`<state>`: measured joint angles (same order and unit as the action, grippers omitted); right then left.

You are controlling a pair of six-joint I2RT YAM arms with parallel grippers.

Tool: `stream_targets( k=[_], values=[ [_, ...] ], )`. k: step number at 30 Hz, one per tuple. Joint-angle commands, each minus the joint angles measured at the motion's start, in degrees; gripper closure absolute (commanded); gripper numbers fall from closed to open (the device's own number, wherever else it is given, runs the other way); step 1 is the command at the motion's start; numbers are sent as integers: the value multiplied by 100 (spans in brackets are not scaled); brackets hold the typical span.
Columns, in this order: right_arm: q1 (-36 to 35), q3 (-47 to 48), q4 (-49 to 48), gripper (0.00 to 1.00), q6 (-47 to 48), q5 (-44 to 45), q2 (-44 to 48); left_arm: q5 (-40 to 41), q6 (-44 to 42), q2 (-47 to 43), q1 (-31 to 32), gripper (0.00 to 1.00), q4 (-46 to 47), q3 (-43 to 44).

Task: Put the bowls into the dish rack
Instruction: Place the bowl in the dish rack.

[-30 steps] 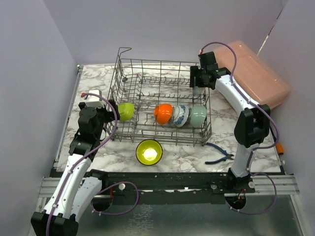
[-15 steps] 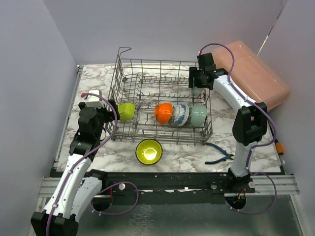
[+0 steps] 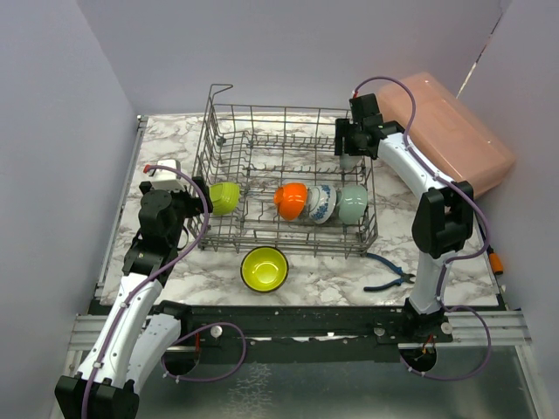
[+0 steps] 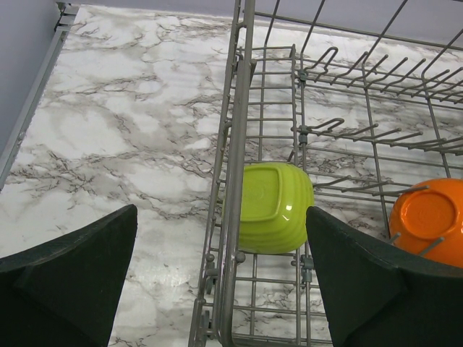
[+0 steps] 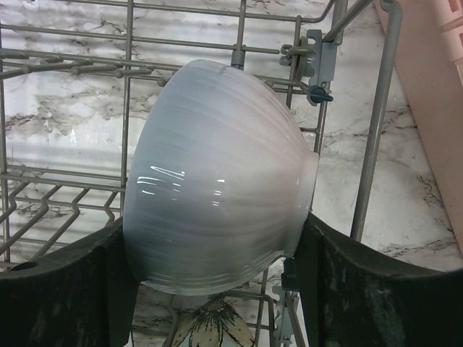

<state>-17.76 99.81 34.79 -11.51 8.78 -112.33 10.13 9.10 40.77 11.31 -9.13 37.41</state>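
The grey wire dish rack (image 3: 229, 131) stands mid-table. In it lie a lime green bowl (image 3: 224, 197), an orange bowl (image 3: 289, 201), a blue-patterned bowl (image 3: 320, 204) and a mint green bowl (image 3: 352, 206). A yellow-green bowl (image 3: 265, 269) sits upright on the table in front of the rack. My right gripper (image 5: 217, 289) is shut on a white ribbed bowl (image 5: 217, 195), held on its side over the rack's back right corner. My left gripper (image 4: 217, 289) hangs open over the rack's left rim (image 4: 235, 181), with the lime green bowl (image 4: 271, 210) just beyond its fingers.
A pink translucent box (image 3: 454, 131) leans at the back right, close to the right arm. Blue-handled pliers (image 3: 389, 271) lie on the marble right of the rack's front. A small white camera housing sits on my left gripper. Rack tines (image 5: 65, 72) stand behind the held bowl.
The right arm has shifted slightly left with the white bowl in its grip. The left arm and the bowls in the rack have not moved.
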Motion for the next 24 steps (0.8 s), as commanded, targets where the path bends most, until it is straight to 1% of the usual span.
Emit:
stream_targets(
  k=[1,8,15,18,24],
  values=[
    [31,106,-47,52,143,-79,-126,32,-95,-7,-32,1,-138,-120],
    [18,9,-6,31,226,134,-36,20,-94,11,-32,1,-139,-120],
    [-128,-179,-177,17,393,405,235,-11,-97,21,-32,1,-138,-124],
    [-158,-257,-261,13,419,527,311,-11,-104,23,-32,1,-135,-120],
    [-202,-278,-266,13,460,954,320,-28,-110,18,-32,1,-142,-118]
  ],
)
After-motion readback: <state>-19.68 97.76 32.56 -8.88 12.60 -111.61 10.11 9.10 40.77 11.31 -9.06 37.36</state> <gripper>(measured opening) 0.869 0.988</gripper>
